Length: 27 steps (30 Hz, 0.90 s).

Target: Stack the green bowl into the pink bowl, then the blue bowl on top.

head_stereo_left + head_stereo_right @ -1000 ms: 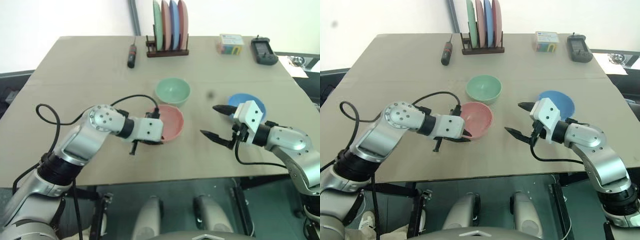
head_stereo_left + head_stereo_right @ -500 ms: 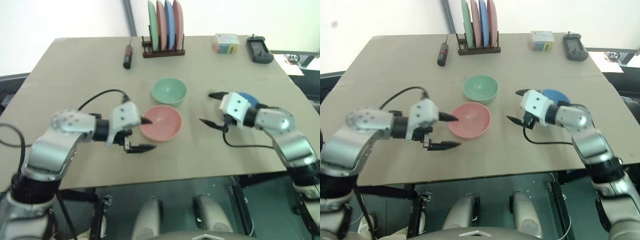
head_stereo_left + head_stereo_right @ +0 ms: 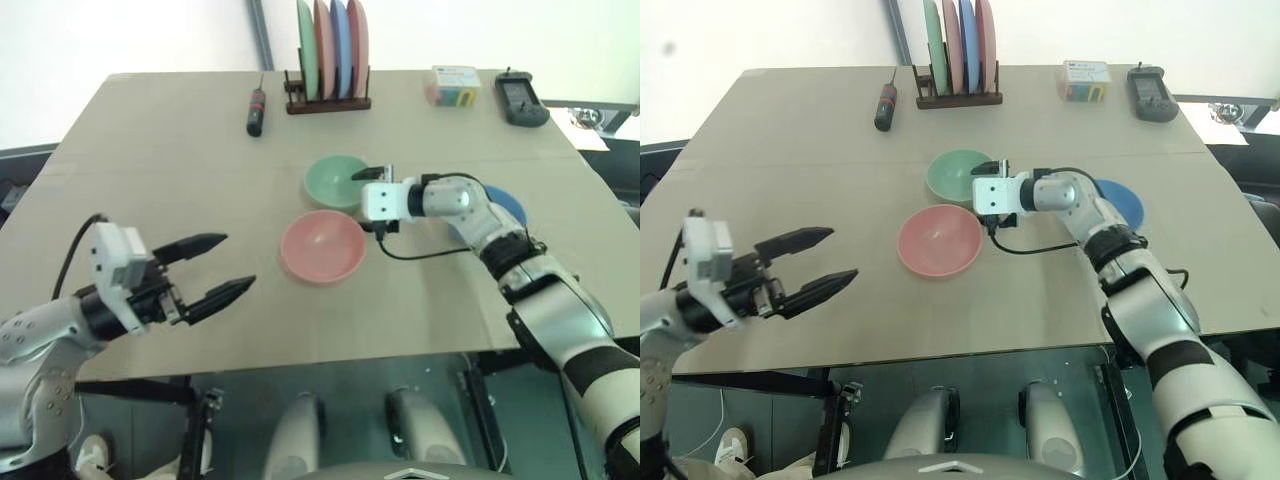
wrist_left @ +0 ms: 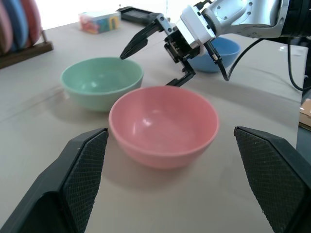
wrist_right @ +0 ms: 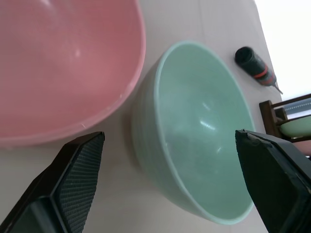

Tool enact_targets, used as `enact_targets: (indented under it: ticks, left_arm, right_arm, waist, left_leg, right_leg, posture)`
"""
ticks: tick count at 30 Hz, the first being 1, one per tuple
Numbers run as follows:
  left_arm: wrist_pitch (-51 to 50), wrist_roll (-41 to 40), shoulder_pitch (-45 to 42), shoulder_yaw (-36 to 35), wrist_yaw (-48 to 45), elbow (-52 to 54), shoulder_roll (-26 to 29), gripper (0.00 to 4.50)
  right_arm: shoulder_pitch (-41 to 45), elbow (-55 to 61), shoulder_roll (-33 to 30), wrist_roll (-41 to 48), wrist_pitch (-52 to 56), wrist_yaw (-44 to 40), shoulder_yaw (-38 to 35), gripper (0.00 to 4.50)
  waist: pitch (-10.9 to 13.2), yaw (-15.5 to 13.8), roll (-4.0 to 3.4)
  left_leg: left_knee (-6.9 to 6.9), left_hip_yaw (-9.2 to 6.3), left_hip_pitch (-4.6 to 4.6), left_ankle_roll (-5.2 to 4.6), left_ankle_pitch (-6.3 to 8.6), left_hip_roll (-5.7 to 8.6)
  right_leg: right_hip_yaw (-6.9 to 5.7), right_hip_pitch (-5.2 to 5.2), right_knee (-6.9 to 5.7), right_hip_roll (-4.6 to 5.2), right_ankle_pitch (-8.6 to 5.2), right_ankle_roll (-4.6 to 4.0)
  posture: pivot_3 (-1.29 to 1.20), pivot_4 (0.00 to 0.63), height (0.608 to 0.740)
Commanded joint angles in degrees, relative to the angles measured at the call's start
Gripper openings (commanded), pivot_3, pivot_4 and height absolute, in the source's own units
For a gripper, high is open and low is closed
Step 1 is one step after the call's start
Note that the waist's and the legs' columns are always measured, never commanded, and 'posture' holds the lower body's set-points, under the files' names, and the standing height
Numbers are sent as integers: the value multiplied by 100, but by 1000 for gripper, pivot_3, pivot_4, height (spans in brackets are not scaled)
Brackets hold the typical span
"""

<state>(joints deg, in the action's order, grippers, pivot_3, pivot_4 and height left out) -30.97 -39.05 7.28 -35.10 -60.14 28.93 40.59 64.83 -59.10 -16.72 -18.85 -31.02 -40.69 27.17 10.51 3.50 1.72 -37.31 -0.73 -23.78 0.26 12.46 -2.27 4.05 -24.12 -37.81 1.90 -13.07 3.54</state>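
Table (image 3: 150, 150): tan top, faint seam across the middle
Wall (image 3: 120, 35): white, plain, behind the table's far edge
Pole (image 3: 262, 35): grey, leaning against the wall
Floor (image 3: 350, 385): dark, under the near edge
Light: even, soft

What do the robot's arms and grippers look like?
Both arms are silver-grey metal with rounded joint housings and black bands at the joints. Each wrist ends in a white boxy block carrying the gripper: left gripper, right gripper. The jaws are two long black tapering fingers with cross-hatched inner pads. A thin black cable loops loose beside each wrist.
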Motion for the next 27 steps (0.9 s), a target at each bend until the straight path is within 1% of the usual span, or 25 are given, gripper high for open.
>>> enact_targets:
  ticks: [1, 3, 4, 6, 8, 9, 10, 12, 15, 17, 18, 20, 21, 22, 25, 27]
  left_arm:
    - [-20, -343, 183, -394, 203, 351, 58, 4500]
    - [-96, -579, 246, -471, 388, 479, 39, 4500]
    - [-118, -671, 286, -493, 449, 540, 46, 4500]
    - [-113, -775, 361, -521, 514, 602, 68, 4500]
    - [-86, -879, 430, -565, 550, 610, 78, 4500]
    - [-65, -916, 470, -586, 552, 608, 82, 4500]
    - [-36, -939, 499, -598, 555, 599, 87, 4500]
    - [-37, -1059, 541, -608, 589, 584, 80, 4500]
    - [254, -813, 538, -509, 583, 494, 59, 4500]
    - [479, -523, 548, -403, 628, 381, 41, 4500]
    - [601, -411, 538, -354, 692, 310, -35, 4500]
    - [1059, -56, 448, -205, 779, 86, -227, 4500]
    - [1208, 32, 418, -153, 782, 3, -284, 4500]
    - [1255, 49, 395, -100, 716, -102, -278, 4500]
    - [1290, -1, 321, 19, 604, -295, -220, 4500]
    - [1297, -43, 246, 94, 550, -390, -182, 4500]
  right_arm:
    - [318, -443, 126, -208, -326, 154, 20, 3830]
    - [406, -640, 173, -304, -426, 168, 19, 3085]
    - [444, -719, 189, -338, -449, 181, 11, 2541]
    - [506, -836, 206, -422, -492, 228, 12, 1667]
    - [556, -912, 221, -495, -514, 284, 8, 895]
    - [576, -938, 224, -535, -524, 315, 8, 377]
    - [592, -956, 225, -572, -532, 339, 8, 71]
    - [630, -944, 206, -584, -568, 311, -26, 71]
    - [684, -751, 112, -320, -631, -64, -223, 71]
    - [627, -417, 58, 178, -570, -684, -521, 71]
    - [528, -33, 2, 579, -407, -1223, -693, 71]
    - [97, 1516, -169, 1628, 649, -2360, -975, 71]
    - [-97, 2176, -247, 1958, 1137, -2687, -1037, 71]
    - [-407, 3109, -378, 2311, 1714, -2976, -999, 71]
    - [-1049, 4977, -635, 2885, 3038, -3264, -889, 71]
    - [-1348, 5796, -682, 3062, 3758, -3235, -795, 71]
  waist:
    - [0, 7, -1]
    - [1, 38, -1]
    - [1, 37, -1]
    - [1, 45, -2]
    - [1, 51, -2]
    - [1, 52, -2]
    - [1, 53, -3]
    - [2, 54, -3]
    - [2, 54, -4]
    - [3, 46, -5]
    - [5, 44, -8]
    - [10, 35, -17]
    - [10, 22, -17]
    - [9, 8, -16]
    - [9, -45, -17]
    - [10, -63, -19]
  left_leg:
    - [1, 2, 1, 0, 0, 0]
    - [2, 3, 5, 0, 0, -1]
    - [2, 2, 4, 0, 0, -1]
    - [2, 1, 5, 0, 0, -1]
    - [2, 1, 6, 0, 0, -1]
    - [2, 2, 6, 0, 0, -1]
    - [3, 1, 6, 0, 0, -1]
    - [4, 2, 5, 0, 0, -1]
    - [4, 2, 5, 0, 0, -1]
    - [4, 2, 5, 0, 0, -1]
    - [4, 2, 4, 0, 0, -1]
    - [5, 2, 4, 0, 0, -1]
    - [6, 3, 4, 0, 0, -1]
    - [10, -1, 3, 0, 0, -2]
    - [15, -11, 3, 0, 0, -3]
    - [16, -12, 3, 0, 0, -3]
  right_leg:
    - [1, 0, 0, 0, -4, -7]
    - [1, 0, -3, -1, -4, -7]
    - [1, 0, -5, -1, -3, -6]
    - [1, 0, -5, -1, -3, -6]
    - [1, 0, -5, -1, -3, -6]
    - [1, 0, -6, -2, -3, -6]
    - [1, -1, -6, -2, -3, -6]
    - [1, -2, -6, -2, -3, -7]
    - [1, -1, -5, -2, -4, -7]
    - [2, -1, -4, -3, -4, -7]
    - [1, -1, -4, -3, -3, -6]
    - [2, 0, -2, -2, 1, 1]
    - [1, 0, -3, -2, 6, 10]
    - [-1, 0, -2, -2, 6, 11]
    - [-12, 0, -3, -2, 5, 9]
    - [-14, -1, -5, -2, 4, 8]
  posture:
    - [0, 150, 740]
    - [0, 150, 740]
    - [0, 150, 740]
    - [0, 150, 740]
    - [0, 150, 740]
    - [0, 150, 740]
    - [0, 150, 740]
    - [0, 150, 740]
    - [0, 150, 740]
    - [0, 150, 740]
    - [0, 150, 740]
    - [0, 150, 740]
    - [0, 150, 740]
    - [0, 150, 740]
    - [0, 150, 740]
    - [0, 150, 740]
